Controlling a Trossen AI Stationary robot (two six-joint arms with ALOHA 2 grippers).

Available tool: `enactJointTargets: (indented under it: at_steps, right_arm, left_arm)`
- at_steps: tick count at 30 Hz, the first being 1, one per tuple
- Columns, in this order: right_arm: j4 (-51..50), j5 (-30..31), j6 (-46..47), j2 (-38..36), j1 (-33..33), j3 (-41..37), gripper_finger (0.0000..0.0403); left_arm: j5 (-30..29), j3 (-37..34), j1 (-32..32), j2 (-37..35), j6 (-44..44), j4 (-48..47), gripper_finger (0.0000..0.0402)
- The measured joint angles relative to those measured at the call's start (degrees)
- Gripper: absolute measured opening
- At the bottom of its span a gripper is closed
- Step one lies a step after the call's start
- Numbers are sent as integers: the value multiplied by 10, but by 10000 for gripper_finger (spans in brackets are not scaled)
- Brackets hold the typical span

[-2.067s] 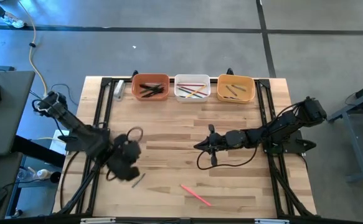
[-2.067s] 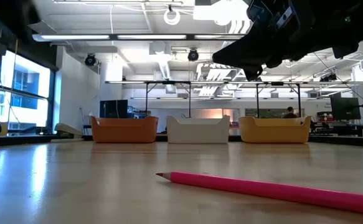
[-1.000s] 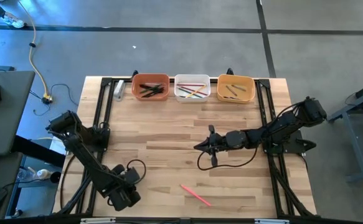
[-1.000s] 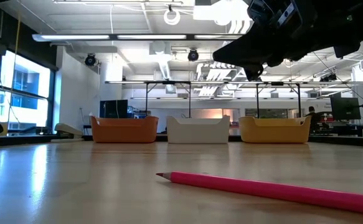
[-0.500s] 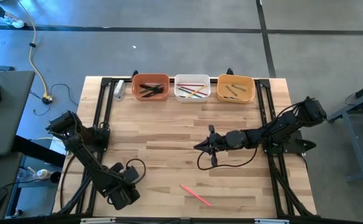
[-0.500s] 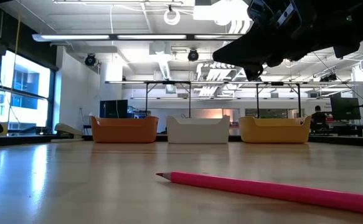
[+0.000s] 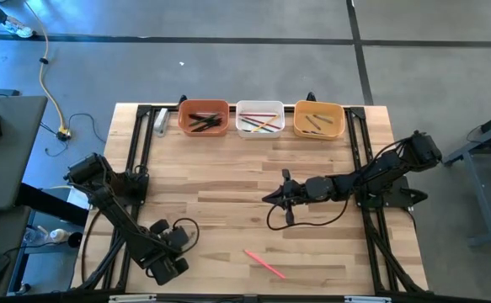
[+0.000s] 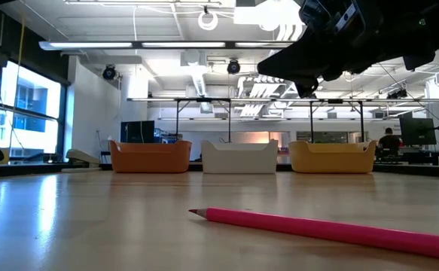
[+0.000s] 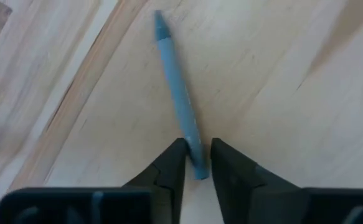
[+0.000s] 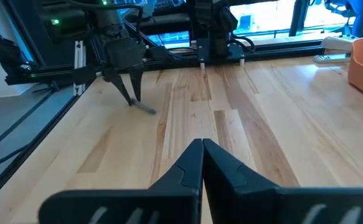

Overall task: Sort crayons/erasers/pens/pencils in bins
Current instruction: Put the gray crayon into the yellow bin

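A grey-blue crayon (image 9: 178, 93) lies flat on the wood near the table's near left corner. My left gripper (image 9: 198, 149) points down over it, open narrowly, one finger on each side of the crayon's near end. The right wrist view shows that gripper (image 10: 131, 93) and the crayon (image 10: 145, 107) from afar. A pink pencil (image 7: 264, 263) lies flat near the front edge. My right gripper (image 7: 270, 199) hangs shut over the table's middle, holding nothing. Three bins, terracotta (image 8: 150, 158), white (image 8: 240, 158) and yellow-orange (image 8: 332, 158), stand along the far edge with sticks inside. My left gripper comes at the crayon's near end (image 9: 193, 140) from above, its fingers across the crayon. One fingertip (image 9: 180, 152) looks to be against it, and a thin gap shows on the other side. Whether it touches the crayon I cannot tell. The crayon lies flat on the table.
Black frame rails (image 7: 136, 168) run along the table's left and right sides. A black cable (image 7: 300, 220) loops below my right arm. Bare wood lies between the bins and the two grippers.
My left gripper has swung toward the table's near edge until it stands over the grey-blue crayon, which it now hides in the high view. It has also sunk a good way. The pink pencil and my right gripper have kept still.
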Motion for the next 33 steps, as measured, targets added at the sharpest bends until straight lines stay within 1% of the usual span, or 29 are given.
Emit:
enactJointTargets:
  at_steps: [6,12,14,19,22,24,29,33]
  right_arm:
    - [-4,-10,9,0,0,0,0]
    - [-4,-12,5,0,0,0,0]
    - [-6,-12,5,0,0,0,0]
    - [-13,-7,-10,0,0,-3,0]
    - [-8,-2,-15,0,0,-13,0]
    - [14,-2,-11,1,-1,-24,0]
    - [61,-5,2,16,3,-35,0]
    - [103,-7,0,54,7,-35,0]
  left_arm:
    - [7,0,-2,0,18,4,10]
    - [2,-3,-2,-16,48,8,6]
    - [-11,-5,-2,-29,51,8,5]
    - [-79,-5,-2,-60,55,14,2]
    - [-111,-5,-1,-65,69,36,2]
    - [-127,-5,3,-65,83,57,1]
    - [-168,-4,29,-66,152,117,1]
    - [-175,-4,59,-66,230,168,1]
